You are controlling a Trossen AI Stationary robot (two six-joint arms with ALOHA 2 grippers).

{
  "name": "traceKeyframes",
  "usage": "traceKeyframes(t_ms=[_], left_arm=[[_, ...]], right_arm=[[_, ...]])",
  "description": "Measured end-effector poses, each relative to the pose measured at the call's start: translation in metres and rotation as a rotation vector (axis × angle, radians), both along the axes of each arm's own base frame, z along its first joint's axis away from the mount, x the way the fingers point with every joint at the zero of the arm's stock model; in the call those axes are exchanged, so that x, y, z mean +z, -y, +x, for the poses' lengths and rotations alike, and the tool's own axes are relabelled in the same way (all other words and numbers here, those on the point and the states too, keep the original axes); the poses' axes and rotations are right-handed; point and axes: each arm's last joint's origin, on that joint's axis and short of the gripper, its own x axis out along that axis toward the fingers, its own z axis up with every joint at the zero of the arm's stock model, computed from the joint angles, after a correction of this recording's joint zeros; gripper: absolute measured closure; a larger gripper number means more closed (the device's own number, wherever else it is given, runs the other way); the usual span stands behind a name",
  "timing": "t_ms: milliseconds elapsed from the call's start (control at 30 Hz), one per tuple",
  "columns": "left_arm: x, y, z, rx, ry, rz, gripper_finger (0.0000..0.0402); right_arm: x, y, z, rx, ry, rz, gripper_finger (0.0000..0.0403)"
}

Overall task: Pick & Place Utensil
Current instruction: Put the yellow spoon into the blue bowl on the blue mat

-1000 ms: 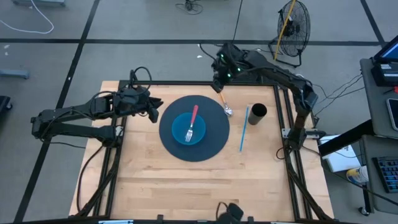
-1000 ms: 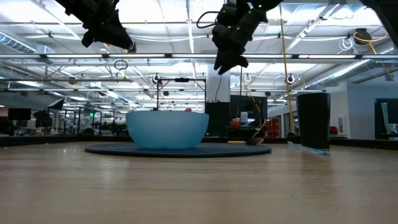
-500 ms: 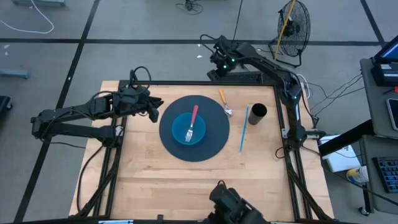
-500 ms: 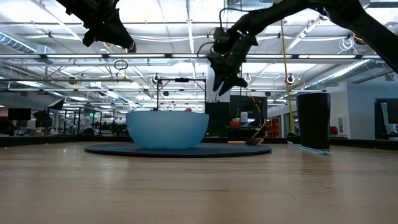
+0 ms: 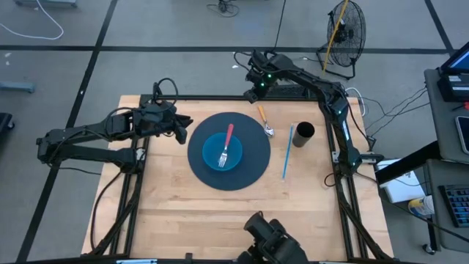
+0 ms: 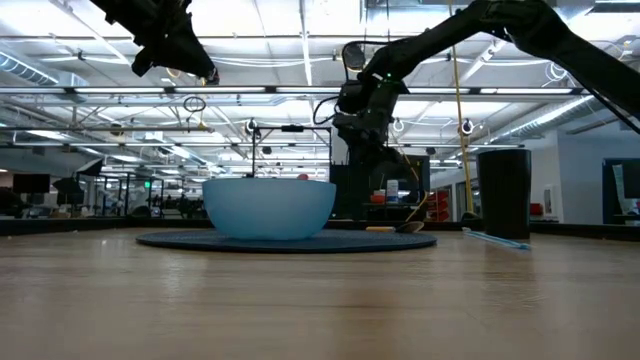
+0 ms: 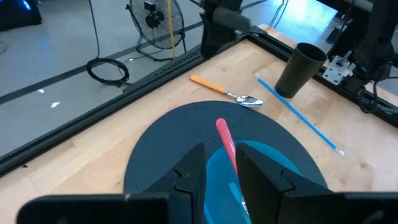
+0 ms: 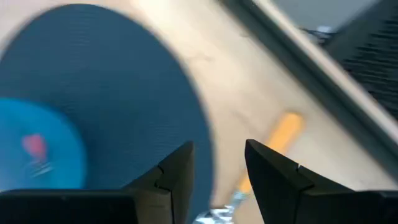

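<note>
A blue bowl [image 5: 222, 152] sits on a round dark placemat [image 5: 253, 158]. A red-handled fork [image 5: 226, 144] lies in the bowl, its handle pointing toward the far edge. An orange-handled spoon [image 5: 264, 120] lies on the table just off the placemat's far right rim. My right gripper [image 5: 253, 89] is open and hangs over the table's far edge, beyond the spoon's handle [image 8: 281, 138]. My left gripper [image 5: 180, 133] is nearly closed and hovers left of the placemat, facing the bowl [image 7: 219, 180] and the fork [image 7: 225, 135].
A black cup [image 5: 304, 132] stands right of the spoon, with a blue straw [image 5: 286, 152] lying beside it on the wood. A dark object [image 5: 270, 236] sits at the table's near edge. A fan [image 5: 344, 26] stands on the floor beyond the far right corner.
My right gripper has drawn back from above the spoon toward the table's far edge and has come lower. The spoon, fork and bowl have stayed where they were. The dark object at the near edge has shifted.
</note>
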Motion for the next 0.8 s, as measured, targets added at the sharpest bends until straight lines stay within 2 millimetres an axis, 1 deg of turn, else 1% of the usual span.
traceKeyframes(t_ms=[100, 167, 267, 467, 533, 600, 667, 800], left_arm=[[0.0, 0.0, 0.0, -0.002, 0.004, -0.008, 0.0311], [0.0, 0.0, 0.0, -0.001, 0.004, -0.009, 0.0311], [0.0, 0.0, 0.0, 0.0, 0.006, -0.009, 0.0311], [0.0, 0.0, 0.0, -0.005, -0.002, 0.007, 0.0311], [0.0, 0.0, 0.0, -0.007, -0.004, 0.01, 0.0311], [0.0, 0.0, 0.0, -0.011, -0.008, 0.016, 0.0311], [0.0, 0.0, 0.0, -0.01, -0.007, 0.016, 0.0311], [0.0, 0.0, 0.0, -0.001, -0.008, 0.02, 0.0311]], right_arm=[[-0.003, 0.0, -0.004, -0.05, -0.075, -0.014, 0.0265], [-0.01, -0.001, -0.006, -0.089, -0.118, -0.017, 0.0267], [-0.025, -0.005, -0.009, -0.129, -0.17, 0.021, 0.0268], [-0.058, -0.027, -0.007, -0.131, -0.272, 0.015, 0.0256], [-0.066, -0.033, -0.006, -0.12, -0.261, 0.002, 0.0249], [-0.069, -0.039, -0.007, -0.128, -0.234, -0.017, 0.0242], [-0.073, -0.042, -0.011, -0.145, -0.231, -0.044, 0.0233], [-0.082, -0.05, -0.02, -0.173, -0.223, -0.043, 0.0218]])
